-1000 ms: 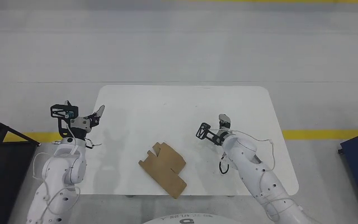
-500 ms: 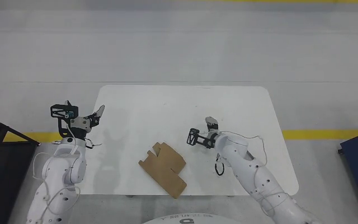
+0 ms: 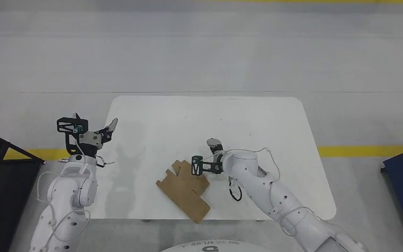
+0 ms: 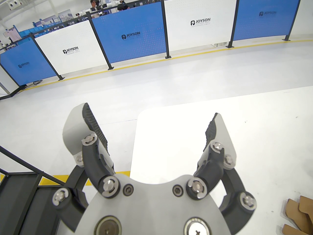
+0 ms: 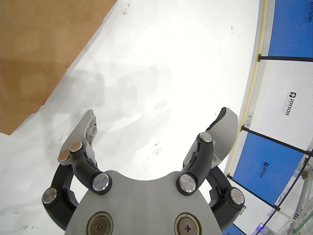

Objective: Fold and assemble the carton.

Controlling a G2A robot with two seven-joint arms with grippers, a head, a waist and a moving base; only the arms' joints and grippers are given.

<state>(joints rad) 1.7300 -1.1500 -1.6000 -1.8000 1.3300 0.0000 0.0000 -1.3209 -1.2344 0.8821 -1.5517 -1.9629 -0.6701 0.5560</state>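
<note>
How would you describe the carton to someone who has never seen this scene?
Find the white table; near its edge closest to the robot lies the carton, a flat sheet of brown cardboard with notched flaps, not yet folded. It is the only brown thing there, beside the open grey-and-black right end effector.

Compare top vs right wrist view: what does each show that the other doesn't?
Top adds: the carton's full flat outline with its flaps, and the left claw, open by the table's left edge. Right wrist adds: scuff marks on the table, and blue and white fence panels beyond it. Shared: carton, table, and the right claw, open beside the carton and holding nothing.
</note>
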